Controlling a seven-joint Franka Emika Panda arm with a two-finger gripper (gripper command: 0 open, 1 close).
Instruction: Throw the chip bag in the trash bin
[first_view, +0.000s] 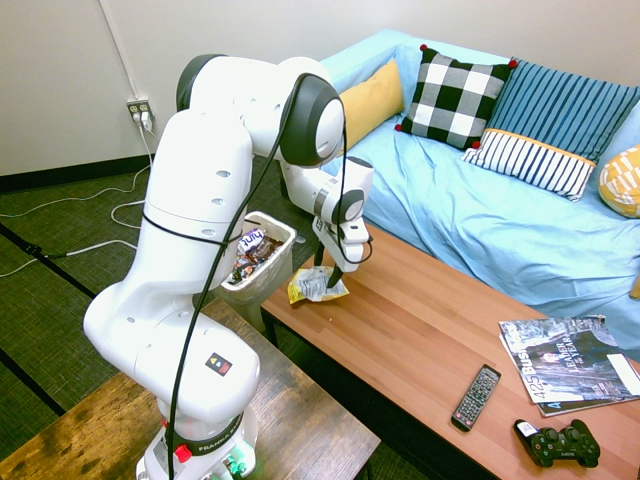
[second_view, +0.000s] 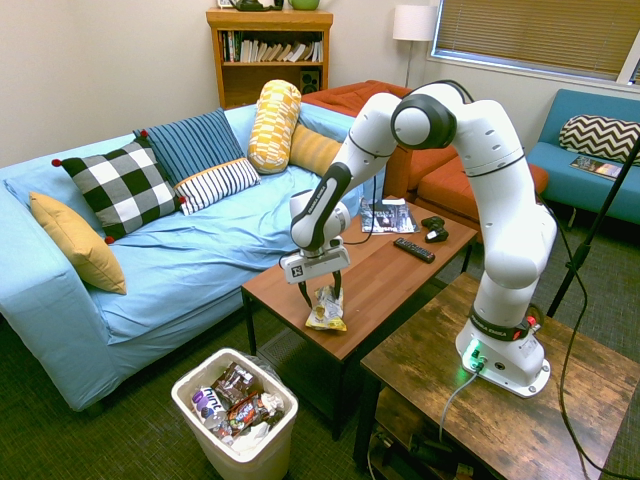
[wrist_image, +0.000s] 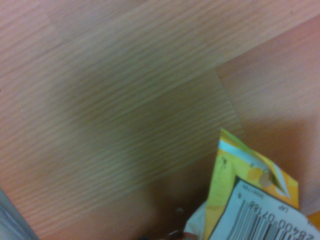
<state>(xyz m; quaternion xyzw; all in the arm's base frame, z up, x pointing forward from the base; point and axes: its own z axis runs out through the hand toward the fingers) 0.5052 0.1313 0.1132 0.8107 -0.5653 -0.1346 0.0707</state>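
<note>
The chip bag (second_view: 326, 311), yellow and wrinkled with silvery patches, lies near the corner of the wooden coffee table (second_view: 385, 275), at the end closest to the bin. It also shows as the chip bag (first_view: 318, 287) from the other side, and its barcode end fills a corner of the wrist view as the chip bag (wrist_image: 250, 200). My gripper (second_view: 320, 290) points down right over it, open, with one finger on each side of the bag's upper edge. From the first exterior view the gripper (first_view: 331, 270) partly hides the bag. The off-white trash bin (second_view: 238, 458) stands on the floor just off that table corner.
Several dark candy wrappers lie in the trash bin (first_view: 285, 234). Further along the table are a remote (first_view: 476, 397), a black game controller (first_view: 558, 446) and magazines (first_view: 570, 362). A blue sofa (second_view: 190, 250) with pillows runs along the table's far side.
</note>
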